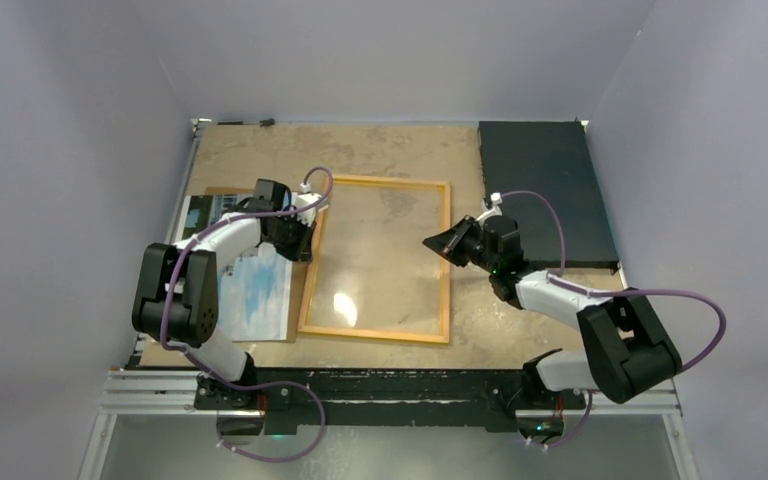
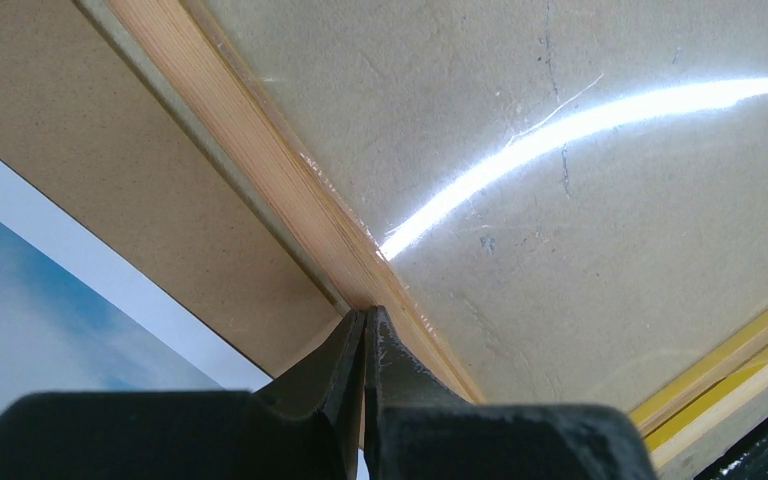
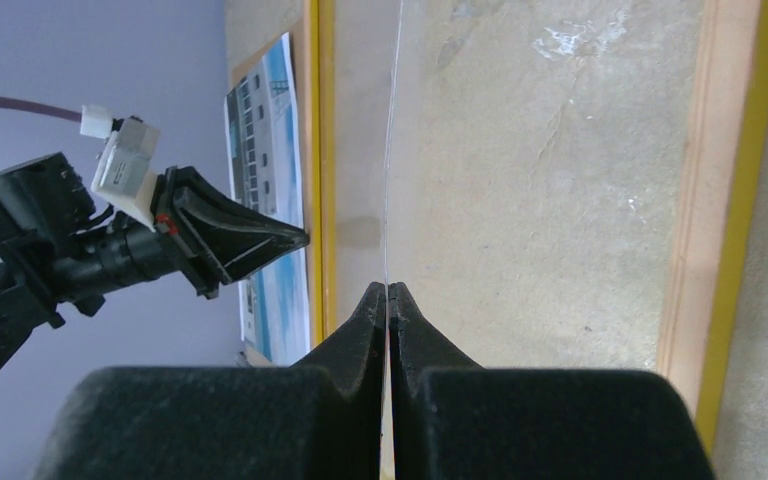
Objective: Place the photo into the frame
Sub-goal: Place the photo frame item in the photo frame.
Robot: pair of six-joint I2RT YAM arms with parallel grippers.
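Frame [image 1: 373, 333] flat, long axis near-to-far

Frame [image 1: 375, 334]: bright yellow border, light wood inner face. Photo [image 1: 260, 295]: blue sky, white cloud, grey-white buildings at far end. Backing board [image 2: 130, 190]: plain brown. Mat [image 1: 545, 190], far right: black. Tabletop [image 1: 380, 150]: mottled tan.

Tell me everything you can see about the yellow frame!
The frame is a rectangle lying flat mid-table, with thin yellow edges and pale wood rails around a clear, shiny pane showing the table beneath. It is empty. The shut left gripper meets its left rail; the shut right gripper is at its right side.
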